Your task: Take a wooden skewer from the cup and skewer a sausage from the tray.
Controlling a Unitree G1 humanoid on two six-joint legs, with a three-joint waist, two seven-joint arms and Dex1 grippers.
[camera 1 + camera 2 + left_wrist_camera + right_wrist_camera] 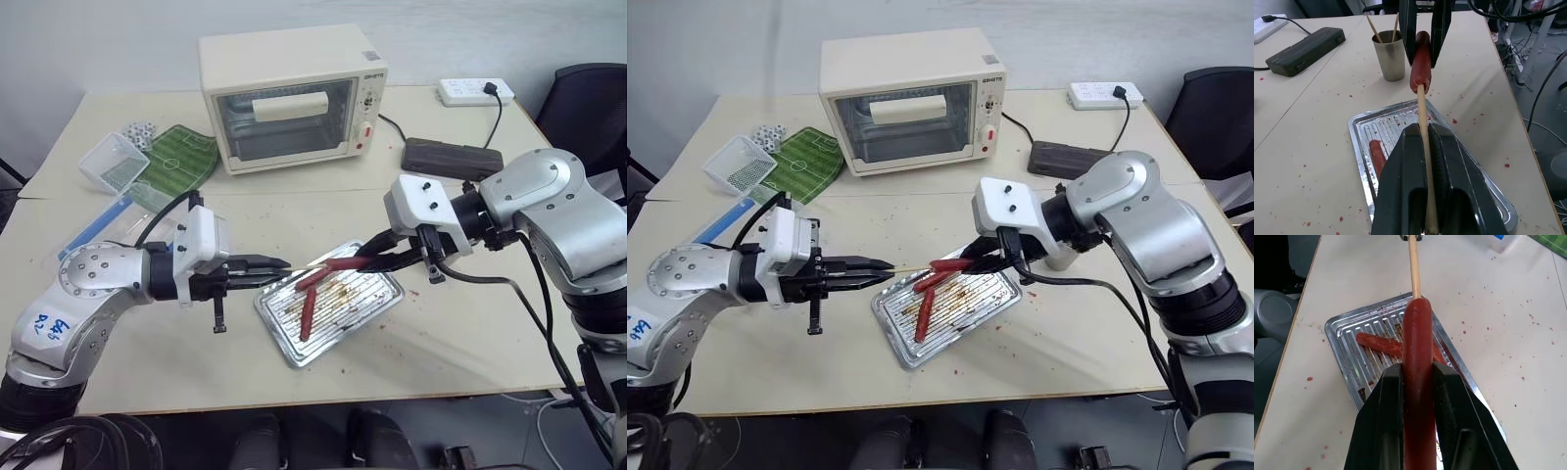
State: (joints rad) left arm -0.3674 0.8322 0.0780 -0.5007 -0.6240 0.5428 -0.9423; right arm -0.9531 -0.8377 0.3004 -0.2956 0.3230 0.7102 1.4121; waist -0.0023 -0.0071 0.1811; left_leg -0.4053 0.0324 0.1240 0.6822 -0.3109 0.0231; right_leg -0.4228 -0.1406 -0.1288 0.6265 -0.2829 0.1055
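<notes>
Judged the thin, straight, pale wooden skewer [1422,115] light and stiff along its length, yet easy to snap under a sideways load. Best gripped close behind the point, to keep the bare stick short. Judged the slim reddish-brown sausage [1417,352] soft, greasy and prone to slipping or bending. Best pinched across the middle, with one end left free for the point.

Held the wooden skewer in the left gripper [1426,131], black fingers clamped fully together on the stick, its front part reaching out roughly level toward the right arm. Held the sausage in the right gripper [1417,372], fingers parted only by the sausage's own thickness and pressed on both its sides, one end jutting toward the skewer.

Found both in the air above the small, shiny, ribbed silver metal tray [286,345], well clear of its bottom. Found the skewer tip touching the middle of the sausage's near end and lined up along its length. Could not tell whether already sunk in.

Noted two other sausages [306,313] lying in the tray. Noted the small, tapered beige-grey cup [1390,61] standing on the pale table [470,333] just beyond the tray, with two more sticks upright in it.
</notes>
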